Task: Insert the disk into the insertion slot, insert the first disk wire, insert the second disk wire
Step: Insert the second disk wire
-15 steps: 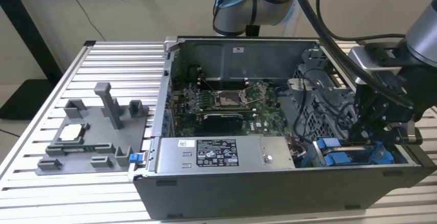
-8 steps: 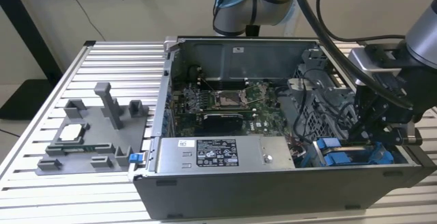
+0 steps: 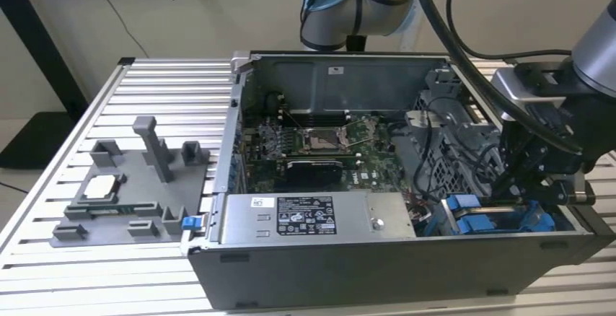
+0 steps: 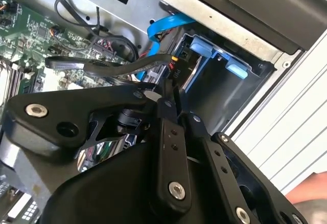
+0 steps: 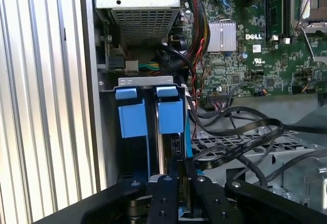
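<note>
The disk (image 5: 172, 143) stands edge-on in the insertion slot (image 5: 108, 132), between the blue carrier tabs (image 5: 170, 115). In the exterior view the slot (image 3: 491, 221) is at the case's lower right corner, with my gripper (image 3: 512, 199) lowered into it. My gripper (image 5: 183, 172) is right at the disk's end, its fingers (image 5: 167, 188) close together. A flat black disk wire (image 5: 240, 141) runs from the motherboard side in between them. In the second wrist view the same black wire (image 4: 112, 66) ends at the pinched gripper (image 4: 172, 95) beside the disk (image 4: 177, 71).
A blue wire (image 4: 159, 28) loops above the bay. The grey power-supply box (image 3: 308, 218) lies along the case front and the motherboard (image 3: 308, 143) behind it. Cable bundles (image 5: 196, 40) crowd the bay's side. A grey fixture (image 3: 135, 186) stands on the slatted table at the exterior view's left.
</note>
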Controlling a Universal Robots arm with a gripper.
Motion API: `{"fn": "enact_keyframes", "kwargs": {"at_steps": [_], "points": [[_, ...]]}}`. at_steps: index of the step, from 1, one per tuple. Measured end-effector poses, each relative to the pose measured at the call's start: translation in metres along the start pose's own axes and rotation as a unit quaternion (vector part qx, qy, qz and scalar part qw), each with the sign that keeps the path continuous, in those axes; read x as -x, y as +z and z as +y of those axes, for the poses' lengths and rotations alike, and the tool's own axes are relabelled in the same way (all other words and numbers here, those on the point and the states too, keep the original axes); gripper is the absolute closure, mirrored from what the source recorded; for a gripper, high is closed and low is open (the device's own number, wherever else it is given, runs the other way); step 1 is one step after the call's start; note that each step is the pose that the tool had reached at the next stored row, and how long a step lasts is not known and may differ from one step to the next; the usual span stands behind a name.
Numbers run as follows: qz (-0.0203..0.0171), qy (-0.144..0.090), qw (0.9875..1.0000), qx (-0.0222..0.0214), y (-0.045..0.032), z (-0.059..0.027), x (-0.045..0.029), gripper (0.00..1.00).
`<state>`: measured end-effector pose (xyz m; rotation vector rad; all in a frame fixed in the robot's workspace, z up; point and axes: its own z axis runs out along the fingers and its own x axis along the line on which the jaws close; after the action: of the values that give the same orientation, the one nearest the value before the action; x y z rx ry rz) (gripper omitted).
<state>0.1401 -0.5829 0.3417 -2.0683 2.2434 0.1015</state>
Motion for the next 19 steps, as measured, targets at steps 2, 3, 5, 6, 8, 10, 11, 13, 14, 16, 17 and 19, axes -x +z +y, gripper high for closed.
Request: {"fn": "enact_keyframes", "kwargs": {"at_steps": [2, 3, 5, 6, 8, 10, 11, 13, 14, 16, 17, 19], "points": [[0.0, 0.0, 1.0, 0.0, 0.0006, -0.0001, 0.0, 1.0], [0.0002, 0.0, 1.0, 0.0, 0.001, -0.0001, -0.0001, 1.0], [0.0003, 0.0, 1.0, -0.0001, 0.002, -0.0001, -0.0002, 1.0], [-0.0002, 0.0, 1.0, -0.0001, 0.0021, -0.0001, -0.0003, 1.0], [-0.0019, 0.0, 1.0, 0.0, 0.0031, -0.0001, -0.0004, 1.0], [-0.0018, 0.0, 1.0, 0.0, 0.003, -0.0001, -0.0003, 1.0], [-0.0016, 0.0, 1.0, 0.0, 0.0027, -0.0001, -0.0003, 1.0], [-0.0013, 0.0, 1.0, -0.0001, 0.0029, -0.0001, -0.0003, 1.0], [-0.0012, 0.0, 1.0, -0.0005, 0.0034, -0.0001, -0.0004, 1.0], [-0.0029, 0.0, 1.0, -0.0006, 0.0039, -0.0001, -0.0005, 1.0], [-0.0043, 0.0, 1.0, -0.0005, 0.0043, -0.0001, -0.0005, 1.0], [-0.0091, 0.0, 1.0, -0.0002, 0.0049, -0.0001, -0.0006, 0.0]]}}
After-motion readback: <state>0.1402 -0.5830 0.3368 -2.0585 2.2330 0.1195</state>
